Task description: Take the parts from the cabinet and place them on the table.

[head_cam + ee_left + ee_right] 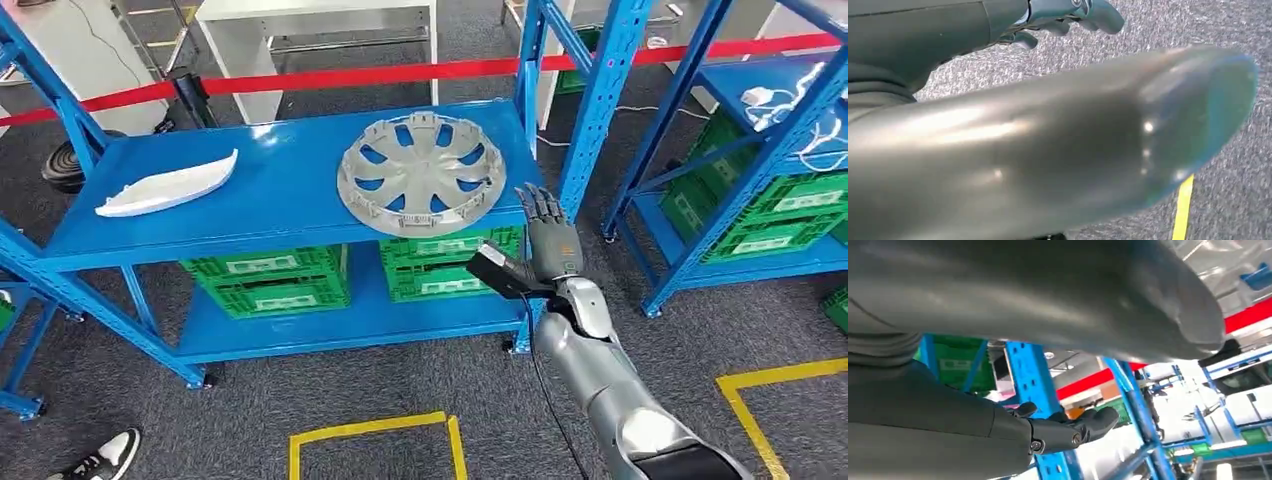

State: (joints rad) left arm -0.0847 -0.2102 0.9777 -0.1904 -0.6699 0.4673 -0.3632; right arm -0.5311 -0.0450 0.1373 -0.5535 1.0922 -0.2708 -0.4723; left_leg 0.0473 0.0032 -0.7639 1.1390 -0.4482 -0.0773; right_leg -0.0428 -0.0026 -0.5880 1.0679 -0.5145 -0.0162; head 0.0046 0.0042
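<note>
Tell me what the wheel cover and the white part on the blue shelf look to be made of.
Wheel cover: probably moulded plastic with a matt silver-grey finish; thin spokes and small clip tabs around the rim suggest this, though painted metal cannot be excluded. White part: seemingly plastic, smooth off-white, a thin curved shell with soft highlights. Shelf: glossy blue painted metal.

grey hubcap (428, 172), white trim piece (167, 187); blue shelf (290, 215), green crates (270, 280)

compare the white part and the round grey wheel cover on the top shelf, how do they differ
The white part is long, narrow and pointed at one end; the wheel cover is round with spoke-like openings. The white part is white, the wheel cover grey. The white part lies toward the shelf's left end, the wheel cover toward its right end. Both rest on the blue shelf, untouched.
</note>
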